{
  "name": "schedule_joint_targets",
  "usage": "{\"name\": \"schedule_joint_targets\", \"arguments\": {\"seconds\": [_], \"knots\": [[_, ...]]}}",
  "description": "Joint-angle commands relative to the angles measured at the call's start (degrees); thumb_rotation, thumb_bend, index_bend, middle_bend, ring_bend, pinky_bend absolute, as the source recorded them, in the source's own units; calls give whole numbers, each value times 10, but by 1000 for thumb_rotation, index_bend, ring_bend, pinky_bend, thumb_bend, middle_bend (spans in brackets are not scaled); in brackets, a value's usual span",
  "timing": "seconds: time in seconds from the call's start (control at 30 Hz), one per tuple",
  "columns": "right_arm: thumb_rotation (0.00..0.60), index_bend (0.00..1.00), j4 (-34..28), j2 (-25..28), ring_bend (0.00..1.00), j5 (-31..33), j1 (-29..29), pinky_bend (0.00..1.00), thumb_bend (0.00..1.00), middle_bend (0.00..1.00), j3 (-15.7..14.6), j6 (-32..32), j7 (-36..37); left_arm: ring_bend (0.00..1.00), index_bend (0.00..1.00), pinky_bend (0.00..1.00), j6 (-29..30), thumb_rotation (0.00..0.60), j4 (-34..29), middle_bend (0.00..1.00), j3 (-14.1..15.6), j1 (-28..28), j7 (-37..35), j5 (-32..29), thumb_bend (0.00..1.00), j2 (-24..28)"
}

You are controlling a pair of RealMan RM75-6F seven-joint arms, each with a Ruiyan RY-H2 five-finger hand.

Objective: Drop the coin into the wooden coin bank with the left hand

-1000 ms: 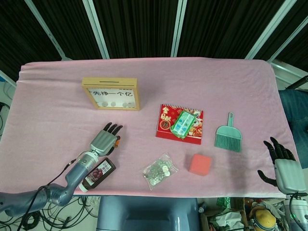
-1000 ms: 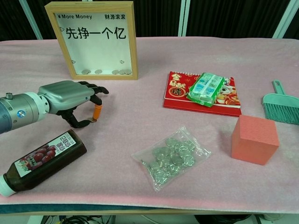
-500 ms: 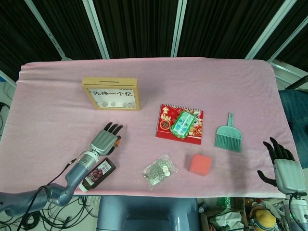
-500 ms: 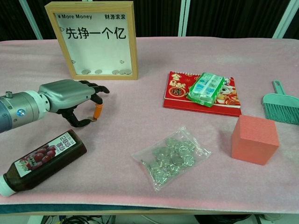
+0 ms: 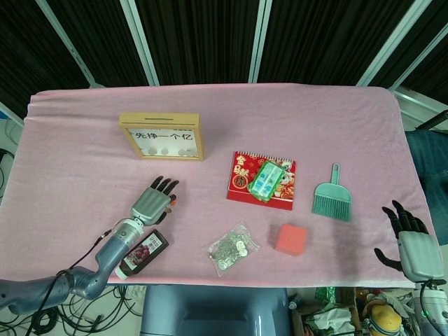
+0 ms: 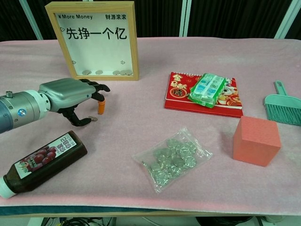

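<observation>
The wooden coin bank (image 5: 162, 121) (image 6: 135, 42) stands upright at the back left, with a few coins behind its glass. My left hand (image 5: 150, 203) (image 6: 66, 94) hovers low over the cloth in front of it, palm down, fingers curved. In the chest view its orange-tipped finger (image 6: 100, 107) is raised away from the thumb. A small coin (image 6: 94, 119) lies on the cloth just beyond the thumb tip; whether the thumb touches it is unclear. The head view also shows the coin. My right hand (image 5: 411, 243) hovers over the table's front right corner with fingers spread, holding nothing.
A dark juice bottle (image 6: 43, 162) (image 5: 142, 253) lies beside my left forearm. A clear bag of coins (image 6: 172, 157) sits at the front centre, a red cube (image 6: 256, 140) to its right. A red booklet (image 6: 178, 92) carries a green packet (image 6: 209, 89); a teal brush (image 6: 283, 101) lies far right.
The left hand's orange-tipped finger has lifted up and away from the thumb, and the pinch at the coin has parted. The right hand has not moved.
</observation>
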Motion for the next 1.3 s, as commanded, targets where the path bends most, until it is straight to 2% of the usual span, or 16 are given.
{"name": "schedule_joint_targets", "arguments": {"seconds": [0.03, 0.2, 0.47, 1.3], "knots": [[600, 137, 0, 0, 100, 0, 0, 159, 160, 8, 0, 0, 0, 0, 336, 0, 8, 600, 6, 36, 0, 3, -6, 7, 410, -3], [600, 137, -1, 0, 100, 1, 1, 159, 159, 8, 0, -1, -1, 0, 351, 0, 6, 600, 10, 36, -1, 3, -6, 6, 410, -4], [600, 137, -3, 2, 100, 4, 1, 159, 159, 8, -1, -5, -2, 0, 475, 0, 9, 600, 13, 54, 0, 5, -17, 18, 414, -8], [600, 146, -6, 2, 100, 10, 2, 159, 160, 21, -1, -8, -5, 0, 545, 0, 23, 600, 25, 75, -2, 12, -26, 38, 418, -16]]}}
